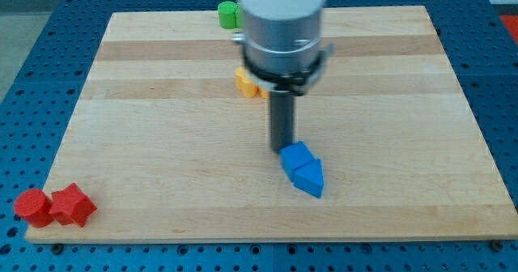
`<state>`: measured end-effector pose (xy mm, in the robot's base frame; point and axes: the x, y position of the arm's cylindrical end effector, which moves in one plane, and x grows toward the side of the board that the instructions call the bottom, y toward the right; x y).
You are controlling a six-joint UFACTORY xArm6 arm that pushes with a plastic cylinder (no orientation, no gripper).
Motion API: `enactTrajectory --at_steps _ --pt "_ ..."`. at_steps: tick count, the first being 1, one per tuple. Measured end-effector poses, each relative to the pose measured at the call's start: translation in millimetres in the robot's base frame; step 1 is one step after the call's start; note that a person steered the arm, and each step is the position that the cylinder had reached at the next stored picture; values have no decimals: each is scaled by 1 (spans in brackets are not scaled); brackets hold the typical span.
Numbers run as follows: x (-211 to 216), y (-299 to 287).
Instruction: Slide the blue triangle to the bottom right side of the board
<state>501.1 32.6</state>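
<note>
Pushing setup, camera view only: my tip (282,148) sits low-centre of the frame, touching or just beside the upper left of a blue cube, which lies between it and the blue triangle (303,168). That end effector is a bare rod, so nothing to open or close and it holds nothing; it only presses sideways.

Blue triangle location: lower middle of the tabletop (162,183), a bit right of centre, well short of the lower right corner. It and the cube are two blue pieces butted together. Their long axis runs from upper left to lower right, pointed end aimed at the lower right.

Key relation: block lies down and right of my tip, and the goal corner lies further along roughly the same line. So tip, block and target are near enough in a row; a push toward lower right should carry it, though the goal sits more to the right than down, so the block may turn off the cube.

Others, all well apart from the path: green block (229,14) at top edge, orange block (245,82) partly hidden behind the arm, red cylinder (31,207) and red star (71,206) at lower left corner.
</note>
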Motion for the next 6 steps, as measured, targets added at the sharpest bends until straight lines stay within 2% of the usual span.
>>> enactTrajectory --at_steps 1,2,3,4,6 --pt "0 -15" --pt "3 -56" --pt "35 -47" --pt "68 -8" --pt "57 139"
